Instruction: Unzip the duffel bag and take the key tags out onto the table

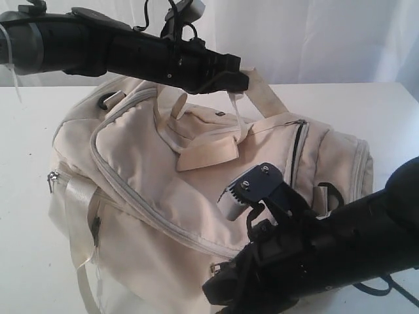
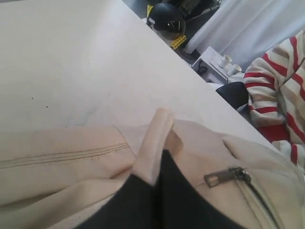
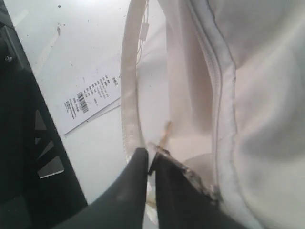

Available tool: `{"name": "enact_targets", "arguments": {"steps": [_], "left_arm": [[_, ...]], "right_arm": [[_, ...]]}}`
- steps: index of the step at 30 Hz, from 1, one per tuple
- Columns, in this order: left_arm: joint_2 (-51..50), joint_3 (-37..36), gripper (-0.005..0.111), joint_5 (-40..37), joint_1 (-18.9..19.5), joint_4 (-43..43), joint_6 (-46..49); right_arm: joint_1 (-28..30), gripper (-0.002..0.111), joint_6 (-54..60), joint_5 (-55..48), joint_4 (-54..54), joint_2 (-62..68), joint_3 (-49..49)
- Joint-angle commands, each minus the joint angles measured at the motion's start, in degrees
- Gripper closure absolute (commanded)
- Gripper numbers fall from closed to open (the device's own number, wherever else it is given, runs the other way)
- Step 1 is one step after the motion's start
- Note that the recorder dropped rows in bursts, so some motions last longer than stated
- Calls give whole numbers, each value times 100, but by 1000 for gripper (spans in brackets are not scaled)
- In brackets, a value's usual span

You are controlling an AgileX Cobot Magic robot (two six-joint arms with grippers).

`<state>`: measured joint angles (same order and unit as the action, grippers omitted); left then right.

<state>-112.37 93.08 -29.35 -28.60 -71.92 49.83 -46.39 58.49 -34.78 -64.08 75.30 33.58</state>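
White table (image 1: 23, 216). Duffel bag (image 1: 163, 190) soft, slumping; best hold is the zipper pull (image 2: 224, 177) beside my left claw (image 2: 151, 167), which is clenched on the handle (image 2: 159, 126). Right claw (image 3: 151, 162) pinched closed.

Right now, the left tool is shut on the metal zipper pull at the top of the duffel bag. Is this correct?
No. The left tool is shut on a cream webbing handle at the top of the duffel bag; the zipper pull lies free beside it. The left wrist view shows this.

Bright, washed-out daylight (soft close-up blur)
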Motion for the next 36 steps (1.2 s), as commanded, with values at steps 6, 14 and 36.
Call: {"name": "enact_targets", "arguments": {"steps": [6, 14, 36], "left_arm": [[129, 22, 49, -186, 62, 750, 18], [919, 22, 23, -34, 62, 1198, 301], [4996, -4434, 107, -1193, -118, 1484, -147]], "right_arm": [[-40, 37, -944, -390, 700, -661, 122], [-40, 37, -4065, -1010, 4336, -1939, 973], [573, 56, -6816, -1307, 7917, -1852, 1801]]}}
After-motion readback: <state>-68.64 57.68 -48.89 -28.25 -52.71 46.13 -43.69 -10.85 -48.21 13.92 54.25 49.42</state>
